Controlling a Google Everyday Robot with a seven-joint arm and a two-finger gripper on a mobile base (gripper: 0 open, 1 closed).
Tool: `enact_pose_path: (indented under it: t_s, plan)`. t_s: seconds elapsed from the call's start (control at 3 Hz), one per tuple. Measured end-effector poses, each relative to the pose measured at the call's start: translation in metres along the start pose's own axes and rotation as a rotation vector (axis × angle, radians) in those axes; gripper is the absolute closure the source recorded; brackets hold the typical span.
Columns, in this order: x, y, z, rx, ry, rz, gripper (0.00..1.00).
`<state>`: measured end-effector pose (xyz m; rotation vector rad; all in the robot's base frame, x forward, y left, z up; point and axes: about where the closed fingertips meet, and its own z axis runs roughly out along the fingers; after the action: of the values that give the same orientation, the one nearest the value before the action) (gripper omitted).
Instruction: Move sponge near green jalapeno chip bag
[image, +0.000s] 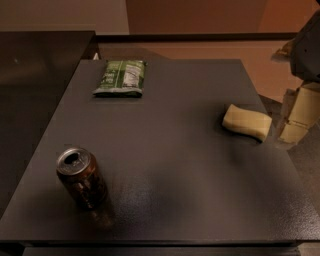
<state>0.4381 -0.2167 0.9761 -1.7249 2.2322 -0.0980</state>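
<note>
Watching from the remote station, I have the pincer (296, 120) at the right edge of the dark desk (175, 165), partly cut off by the border of the camera view. It is released, wide open. It does not appear to be carrying anything.

The sponge (247, 122) lies flat on the desk just to the left of the pincer. It is close beside it, though I cannot say whether the two are touching. Its long axis runs roughly left to right across the view and dips a little toward the pincer, so the nearest part is a short end rather than a broad side.

The green jalapeno chip bag (121, 78) rests flat near the far left of the desk, well apart from the sponge, on a diagonal running away and to the left. A brown soda can (81, 177) stands upright near the front left corner, off that diagonal.

In my judgement the sponge has not yet been picked up. The coming move depends on closing in leftward across the sponge's narrow width before carrying it toward the bag.
</note>
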Motion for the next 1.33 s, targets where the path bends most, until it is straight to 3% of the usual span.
enact_pose_path:
  t_s: [0.33, 0.67, 1.33]
  plan:
    - [-0.001, -0.001, 0.0, 0.002, -0.004, 0.005, 0.0]
    - [0.003, -0.015, 0.018, -0.019, -0.046, 0.049, 0.0]
    - [0.012, -0.042, 0.081, -0.078, -0.102, 0.12, 0.0]
